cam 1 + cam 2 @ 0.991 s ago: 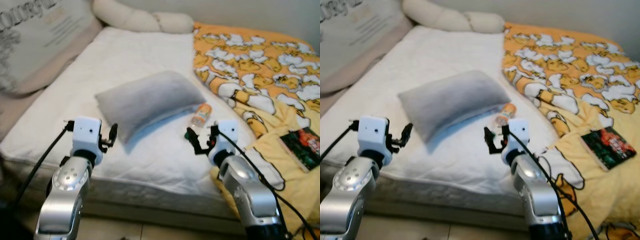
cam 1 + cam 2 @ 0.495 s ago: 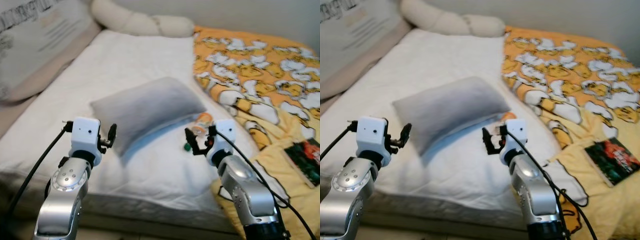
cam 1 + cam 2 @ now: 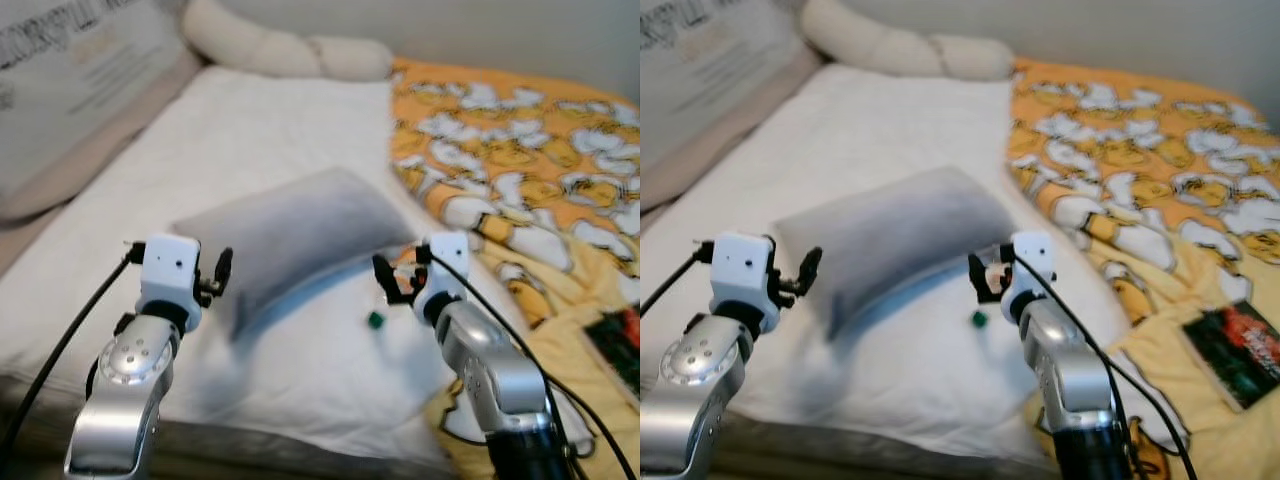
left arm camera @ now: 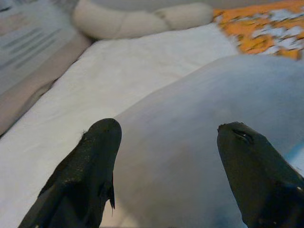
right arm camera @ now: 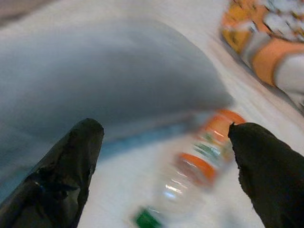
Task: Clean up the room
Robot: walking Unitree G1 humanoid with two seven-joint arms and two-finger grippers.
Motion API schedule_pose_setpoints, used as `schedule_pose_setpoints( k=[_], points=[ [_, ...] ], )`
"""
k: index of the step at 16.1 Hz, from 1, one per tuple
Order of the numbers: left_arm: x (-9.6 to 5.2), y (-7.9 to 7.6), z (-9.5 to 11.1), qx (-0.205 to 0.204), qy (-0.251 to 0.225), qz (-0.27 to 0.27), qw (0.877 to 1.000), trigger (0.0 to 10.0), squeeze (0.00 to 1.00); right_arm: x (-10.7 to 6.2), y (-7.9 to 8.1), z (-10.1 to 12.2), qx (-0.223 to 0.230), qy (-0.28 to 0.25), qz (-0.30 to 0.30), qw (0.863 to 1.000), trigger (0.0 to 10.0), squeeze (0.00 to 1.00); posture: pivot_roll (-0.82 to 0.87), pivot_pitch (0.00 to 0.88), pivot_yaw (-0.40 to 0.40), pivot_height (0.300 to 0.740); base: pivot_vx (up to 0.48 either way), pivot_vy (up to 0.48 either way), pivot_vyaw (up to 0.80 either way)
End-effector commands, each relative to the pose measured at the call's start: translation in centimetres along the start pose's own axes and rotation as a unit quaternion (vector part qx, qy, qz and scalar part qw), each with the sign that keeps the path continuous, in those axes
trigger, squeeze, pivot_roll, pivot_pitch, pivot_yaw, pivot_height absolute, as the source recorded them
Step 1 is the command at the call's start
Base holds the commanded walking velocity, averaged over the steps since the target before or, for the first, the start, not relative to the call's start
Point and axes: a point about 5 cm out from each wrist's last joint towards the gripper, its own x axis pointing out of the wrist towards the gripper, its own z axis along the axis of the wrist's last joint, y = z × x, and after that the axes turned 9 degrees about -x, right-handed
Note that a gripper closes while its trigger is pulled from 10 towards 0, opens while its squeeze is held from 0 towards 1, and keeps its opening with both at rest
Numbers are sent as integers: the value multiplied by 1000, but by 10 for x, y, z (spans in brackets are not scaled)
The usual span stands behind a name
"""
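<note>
Right gripper: your fingers are spread wide, lined up on the bottle lying on the white sheet just beside the grey pillow
Left gripper: spread wide, empty, facing the pillow
Risk: the bottle is round and lies on soft bedding, so you may nudge it and it rolls under the pillow edge
Risk: closing low could pinch sheet with it

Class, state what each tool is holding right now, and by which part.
Nothing is held. The right tool is open above the bottle; the left tool is open before the grey pillow.
</note>
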Motion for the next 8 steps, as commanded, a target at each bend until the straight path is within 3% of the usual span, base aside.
schedule_pose_setpoints(
  k=[1,5,8],
  points=[
    [-2,-6,2,8,-3,-23,1000,10000,0,4,-3,-3,-2,35,-1,999,10000,0,96,0,-25,740,0,0,0],
    [-3,-8,5,25,8,-76,997,10000,0,27,-7,-2,24,127,-29,991,10000,0,108,0,-27,740,0,0,0],
    [2,-7,10,23,20,-101,994,10000,0,45,-7,6,30,159,-33,986,10000,0,102,0,-19,740,0,0,0]
  ],
)
